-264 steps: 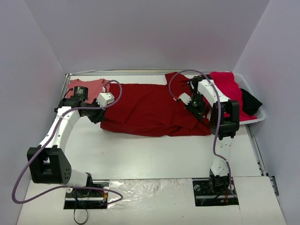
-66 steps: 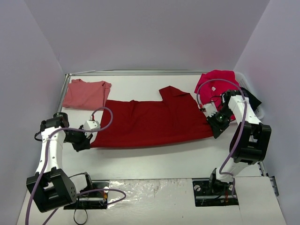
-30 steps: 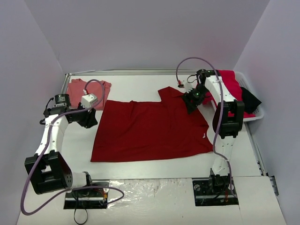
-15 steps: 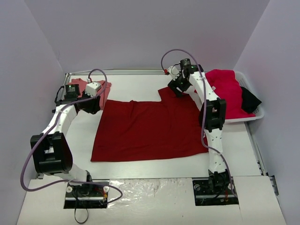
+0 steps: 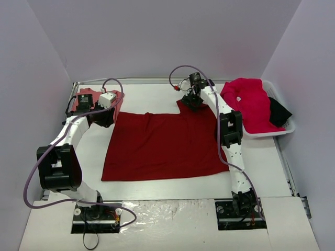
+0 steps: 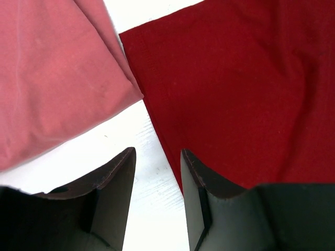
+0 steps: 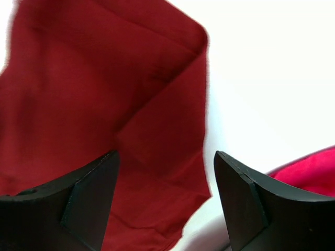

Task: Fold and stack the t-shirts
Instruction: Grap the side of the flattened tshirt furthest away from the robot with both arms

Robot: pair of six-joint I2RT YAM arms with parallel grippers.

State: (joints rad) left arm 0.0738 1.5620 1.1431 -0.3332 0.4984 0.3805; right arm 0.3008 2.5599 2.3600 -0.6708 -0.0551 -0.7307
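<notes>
So the dark crimson t-shirt (image 5: 162, 149) is spread flat on the table (image 5: 157, 193), pretty smooth, with one sleeve (image 7: 157, 130) poking out along its far edge. The right hand (image 5: 190, 101) is parked right over that sleeve. In the right wrist view its fingers (image 7: 89, 201) are spread wide, and the sleeve cloth is seen lying in the gap between them and running out ahead of the tips, doubled over on itself at the end. Nothing is pinched. Whether the tips are touching the cloth can't really be told.

Off to one side of the right hand, the raspberry t-shirt (image 5: 248, 102) is heaped in the white basket (image 5: 285, 129), with a black cloth (image 5: 280, 111) tucked in next to it.

The left hand (image 5: 101, 117) is set at the far corner of the crimson shirt on the other side. Its fingers (image 6: 112, 180) are parted too, but with a narrower gap, and only bare table is seen between them, so nothing is gripped there either. The crimson shirt's side edge runs right alongside one finger. The salmon-pink t-shirt (image 6: 52, 78) is laid flat ahead of the other finger, its corner just beside the crimson corner and touching that shirt's edge.
</notes>
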